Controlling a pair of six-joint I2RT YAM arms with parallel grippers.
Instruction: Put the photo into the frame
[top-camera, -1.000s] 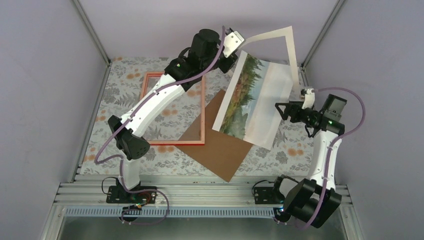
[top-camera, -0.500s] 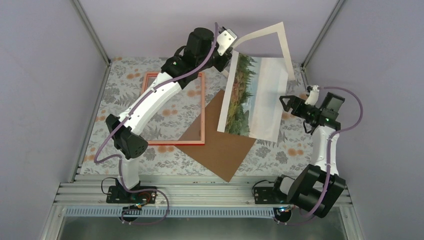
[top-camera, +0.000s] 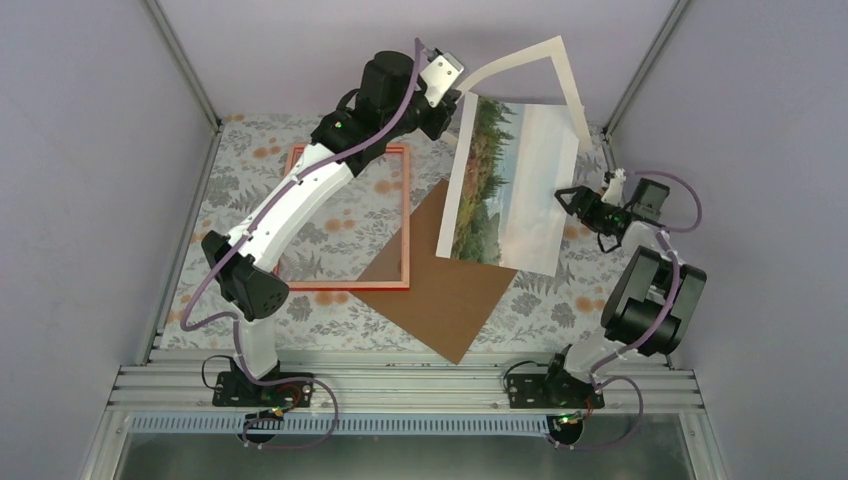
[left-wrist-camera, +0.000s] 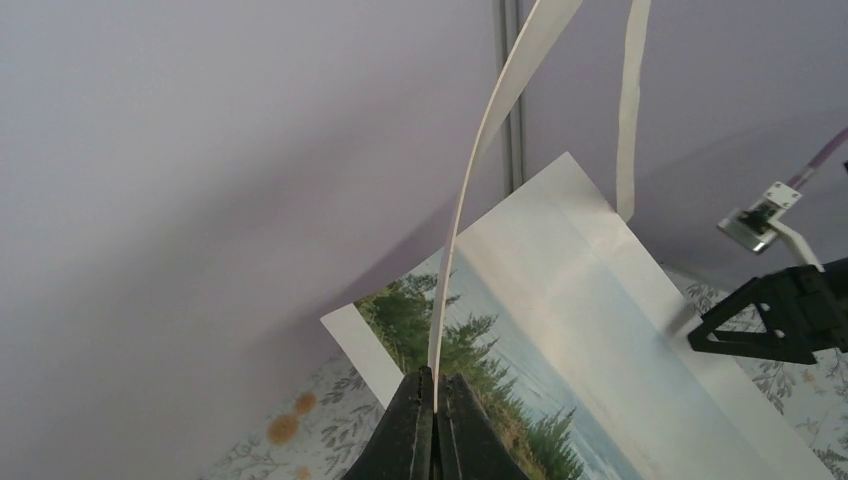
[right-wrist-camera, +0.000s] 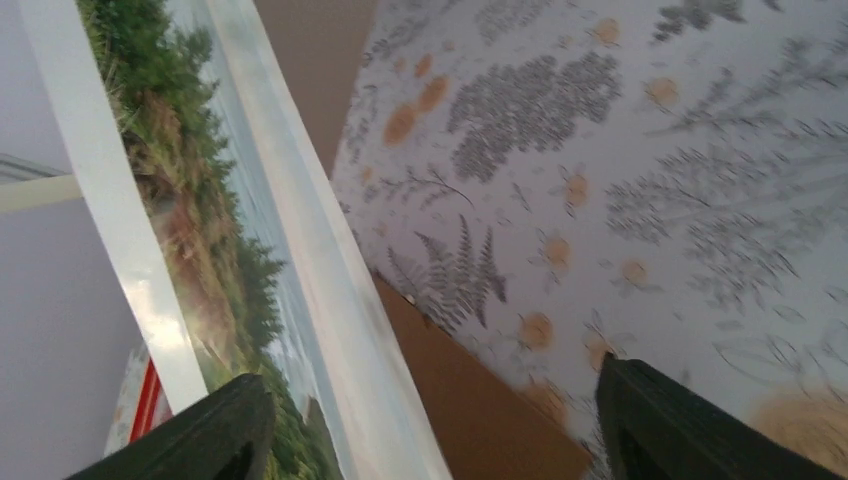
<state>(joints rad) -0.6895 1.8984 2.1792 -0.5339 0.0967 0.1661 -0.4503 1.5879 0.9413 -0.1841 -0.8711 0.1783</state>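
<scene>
Floral tablecloth (top-camera: 215, 170); photo (top-camera: 510, 180): likely light, floppy, creasable; take edge beside spread right gripper (right-wrist-camera: 430, 400); left gripper (left-wrist-camera: 433, 385) pinches mat (left-wrist-camera: 478, 150).

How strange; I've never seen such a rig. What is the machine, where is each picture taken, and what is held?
Two robot arms are bolted at a table's near edge. The top picture looks down from above and behind: left arm on the left, right arm on the right. The other two come from a camera on each wrist. On the cloth lie a red frame and a brown board. The left arm's jaws are shut on a white mat, up in the air; the photo hangs with it, but whether it is pinched I cannot tell. The right arm's jaws stand open beside the photo's right edge, holding nothing.
</scene>
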